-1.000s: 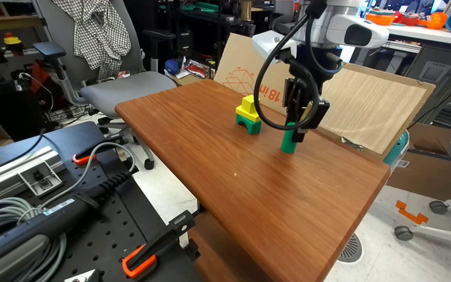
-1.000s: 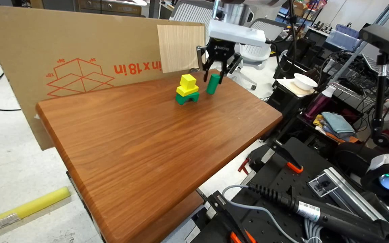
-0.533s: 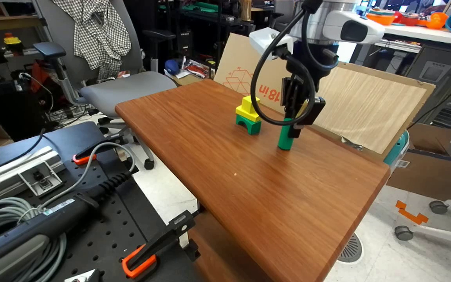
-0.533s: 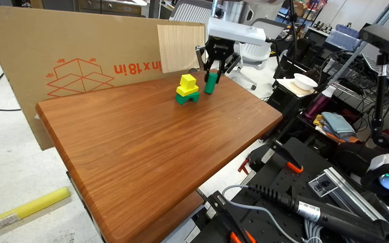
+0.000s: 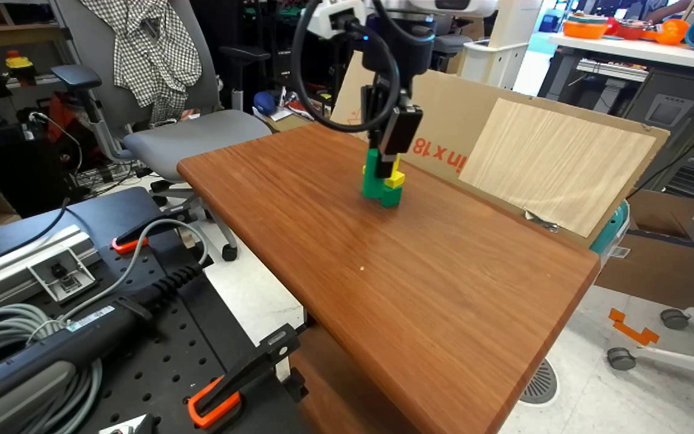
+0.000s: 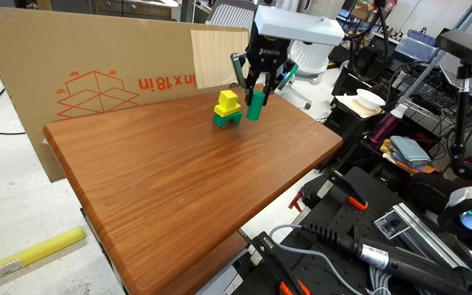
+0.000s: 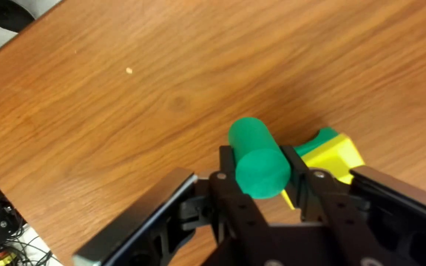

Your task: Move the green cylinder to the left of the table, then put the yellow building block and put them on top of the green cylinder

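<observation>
- Wrist view: we've got the gripper pinching the smooth green cylinder
- left of it, in an exterior view: cubey yellow building block
- wood-grain table below

The table is faced with smooth reddish-brown wood grain, and its corners are rounded. Nearer one long edge, a squat green arch block is set directly on the top, its opening turned down. A small pale speck is seen well apart from the block.
</observation>
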Robot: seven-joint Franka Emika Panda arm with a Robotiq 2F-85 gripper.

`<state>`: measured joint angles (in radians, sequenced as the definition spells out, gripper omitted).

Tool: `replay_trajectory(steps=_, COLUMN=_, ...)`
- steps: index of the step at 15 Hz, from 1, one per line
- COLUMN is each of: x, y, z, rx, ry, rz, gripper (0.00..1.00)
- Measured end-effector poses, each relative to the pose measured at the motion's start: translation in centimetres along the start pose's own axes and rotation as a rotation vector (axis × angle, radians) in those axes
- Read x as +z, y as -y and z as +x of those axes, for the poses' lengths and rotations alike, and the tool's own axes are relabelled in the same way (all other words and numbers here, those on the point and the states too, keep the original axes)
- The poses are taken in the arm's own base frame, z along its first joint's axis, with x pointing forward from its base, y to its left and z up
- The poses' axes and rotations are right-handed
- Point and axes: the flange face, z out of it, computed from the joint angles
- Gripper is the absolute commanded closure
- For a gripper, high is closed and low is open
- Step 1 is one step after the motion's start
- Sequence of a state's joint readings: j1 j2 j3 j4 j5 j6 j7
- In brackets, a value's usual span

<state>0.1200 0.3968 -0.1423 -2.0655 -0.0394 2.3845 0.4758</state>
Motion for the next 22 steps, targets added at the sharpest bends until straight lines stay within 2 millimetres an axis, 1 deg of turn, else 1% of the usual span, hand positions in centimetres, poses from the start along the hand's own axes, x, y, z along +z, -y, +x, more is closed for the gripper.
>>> replay_trajectory(steps=3, x=0.6, y=3.6, z=-4.6, rx=-0.101, ry=0.021, rz=-0.005, gripper=0.91)
replay_trajectory(steps=5, x=1.4, y=6.2, z=-6.9, rx=-0.157, ry=0.022, rz=0.004, gripper=0.91)
replay_trajectory(steps=6, x=1.7, y=7.2, z=-7.8, rx=-0.180, ry=0.018, rz=0.008, gripper=0.91)
replay_trajectory(steps=7, x=2.0, y=8.0, z=-8.4, rx=-0.199, ry=0.020, rz=0.010, gripper=0.91)
replay_trajectory(steps=9, x=2.6, y=9.1, z=-9.3, rx=-0.224, ry=0.029, rz=0.006, gripper=0.91)
replay_trajectory(steps=12, x=3.2, y=9.9, z=-9.8, rx=-0.244, ry=0.039, rz=0.005, gripper=0.90)
replay_trajectory(steps=13, x=3.1, y=10.0, z=-9.8, rx=-0.248, ry=0.039, rz=0.006, gripper=0.41)
replay_trajectory(steps=14, x=3.2, y=10.1, z=-9.8, rx=-0.250, ry=0.039, rz=0.006, gripper=0.38)
replay_trajectory(steps=16, x=3.1, y=10.1, z=-9.7, rx=-0.265, ry=0.037, rz=0.007, gripper=0.27)
replay_trajectory(steps=19, x=3.1, y=10.1, z=-9.7, rx=-0.310, ry=0.035, rz=0.004, gripper=0.03)
replay_trajectory(steps=20, x=3.0, y=10.1, z=-9.7, rx=-0.324, ry=0.033, rz=0.002, gripper=0.01)
replay_trajectory(steps=22, x=2.6, y=10.1, z=-9.6, rx=-0.343, ry=0.023, rz=0.004, gripper=0.00)
